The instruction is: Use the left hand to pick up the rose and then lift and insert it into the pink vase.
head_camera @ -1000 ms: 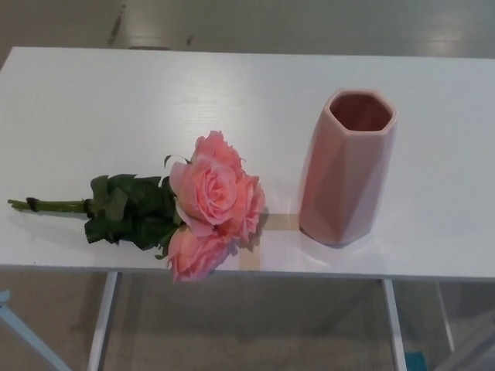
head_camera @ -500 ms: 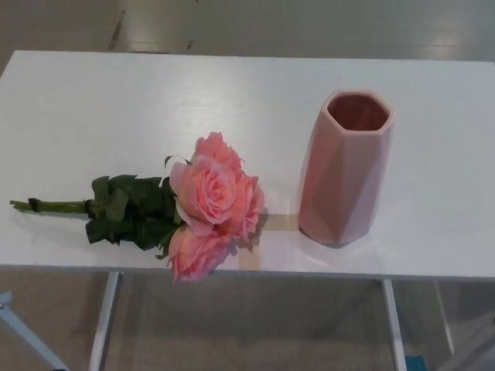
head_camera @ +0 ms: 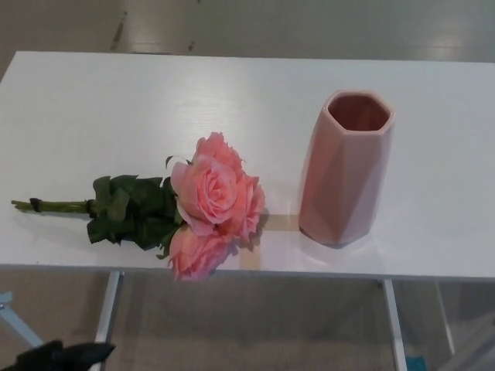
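On table [head_camera: 93,100]: rose [head_camera: 209,205] lying | pink vase [head_camera: 346,166] upright | left hand [head_camera: 58,355] above table height, grip unclear

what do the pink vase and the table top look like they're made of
Pink vase: likely glazed or painted ceramic, given its faceted walls, thick rim and soft sheen. Table: a smooth white top, probably laminate or painted board, semi-gloss, with faint reflections showing near the vase base.

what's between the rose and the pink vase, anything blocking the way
Nothing visible. The rose lies flat near the table's front edge, blooms pointing toward the pink vase, with only bare tabletop between them. The vase stands upright, its mouth open and uncovered.
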